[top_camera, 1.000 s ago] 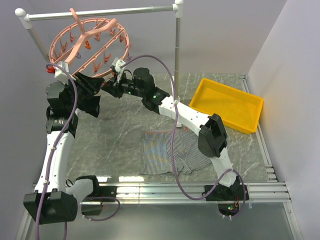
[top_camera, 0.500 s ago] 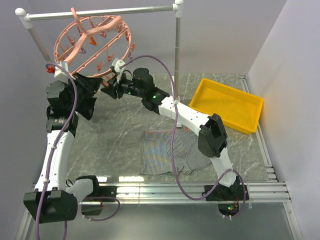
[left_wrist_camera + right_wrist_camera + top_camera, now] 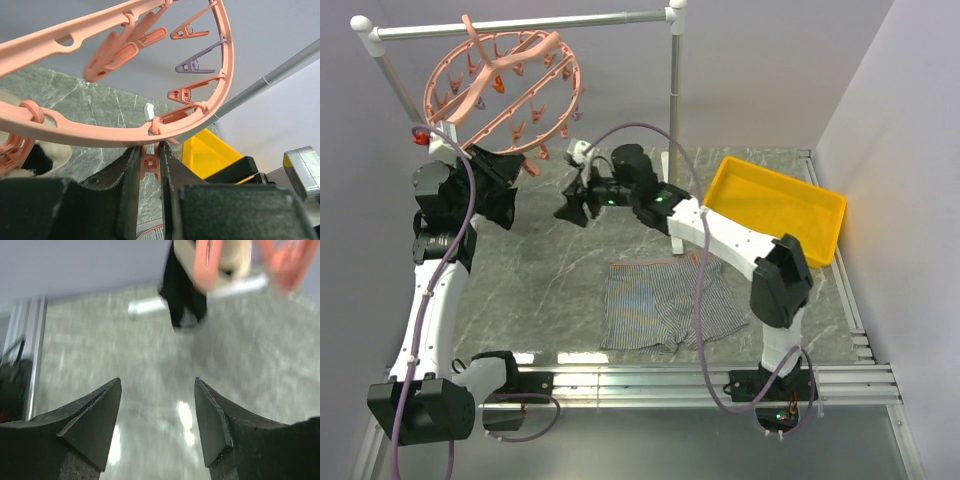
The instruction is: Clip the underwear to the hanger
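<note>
Grey marble bench [image 3: 550, 270] carries the underwear [image 3: 650, 310], flat near its near edge, a purple cable [image 3: 700, 300] crossing it. Far left, the hanger [image 3: 500, 85] hangs from a rail [image 3: 520, 22]. Left jaws pinch one pink clip [image 3: 150, 162] under its rim, the clip's tip hidden between them. Right jaws stand spread and empty, their view blurred.

You won't find any text, label, brand or number to read here, though the right wrist view is maybe too blurry to tell.
</note>
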You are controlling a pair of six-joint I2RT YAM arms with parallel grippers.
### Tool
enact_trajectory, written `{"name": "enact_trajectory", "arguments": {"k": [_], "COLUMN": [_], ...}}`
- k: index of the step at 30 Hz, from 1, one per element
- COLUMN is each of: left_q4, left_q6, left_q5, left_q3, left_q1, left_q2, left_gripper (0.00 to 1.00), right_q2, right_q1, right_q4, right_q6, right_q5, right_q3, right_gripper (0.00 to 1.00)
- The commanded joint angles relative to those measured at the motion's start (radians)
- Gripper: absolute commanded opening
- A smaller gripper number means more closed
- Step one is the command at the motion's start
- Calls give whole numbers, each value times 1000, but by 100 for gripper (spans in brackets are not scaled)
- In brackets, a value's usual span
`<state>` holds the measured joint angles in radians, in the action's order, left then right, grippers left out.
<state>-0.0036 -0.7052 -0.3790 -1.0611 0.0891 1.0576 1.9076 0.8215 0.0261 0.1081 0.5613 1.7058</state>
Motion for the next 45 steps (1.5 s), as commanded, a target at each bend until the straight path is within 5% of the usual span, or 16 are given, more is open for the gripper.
{"name": "enact_trajectory", "arguments": {"k": [1, 3, 14, 22, 33, 42, 45], "left_q4": [62, 62, 62, 63, 70, 73, 68], "left_q6": [23, 19, 15, 18, 18, 16, 23], "left_q5": [-14, -15, -27, -32, -35, -32, -29], "left_q3": [-53, -53, -57, -54, -48, -34, -39], "left_q1": [-2, -2, -2, -2, -2, -2, -3], "left_q2": [-16, -18, -10, -7, -10, -18, -21], "left_gripper": [0, 0, 0, 0, 0, 0, 0], "right_q2": [-102, -122, -27, 80, 120, 146, 175], "right_q1": [-48, -67, -148, -168, -150, -94, -78], "right_q4": [-187, -303, -581, -583, -589, -589, -620], "right_q6": [88, 143, 320, 288, 292, 263, 262], "right_q5": [116, 111, -130, -276, -271, -356, -383], "right_q3": [-60, -103, -219, -207, -225, -247, -235], "right_gripper": [67, 74, 75, 79, 83, 82, 75]}}
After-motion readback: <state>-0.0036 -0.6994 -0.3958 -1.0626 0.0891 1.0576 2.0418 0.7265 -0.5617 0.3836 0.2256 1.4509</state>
